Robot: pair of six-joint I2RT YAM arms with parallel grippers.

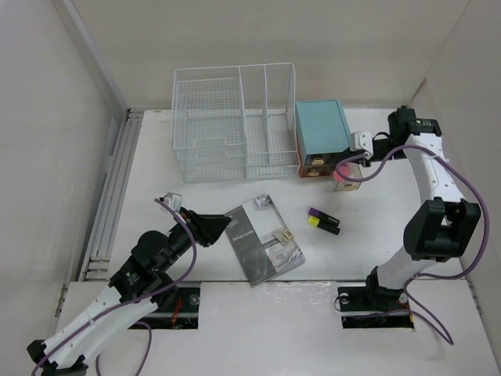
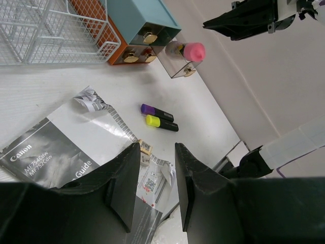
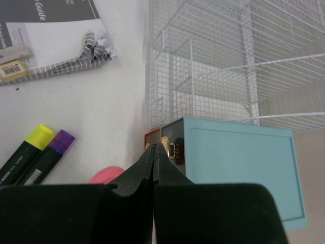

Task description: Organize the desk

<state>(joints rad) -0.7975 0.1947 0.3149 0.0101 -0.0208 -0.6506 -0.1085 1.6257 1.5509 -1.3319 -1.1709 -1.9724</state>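
The white desk (image 1: 376, 235) holds a grey Canon setup booklet (image 1: 262, 244) and two black highlighters, one purple-capped (image 1: 317, 212) and one yellow-capped (image 1: 313, 222). My left gripper (image 1: 213, 227) is open and empty, just left of the booklet (image 2: 45, 147); its tips (image 2: 156, 147) frame the booklet's corner. My right gripper (image 1: 362, 159) is shut and empty beside the teal box (image 1: 322, 135), above a clear pulled-out drawer holding a pink object (image 1: 342, 174). In the right wrist view its tips (image 3: 155, 147) sit against the box's brass knobs.
A white wire-mesh rack (image 1: 235, 121) stands at the back, left of the teal box. A small tan label block (image 1: 282, 235) lies on the booklet. White walls enclose the desk on the left, back and right. The arm bases sit in two cutouts at the near edge.
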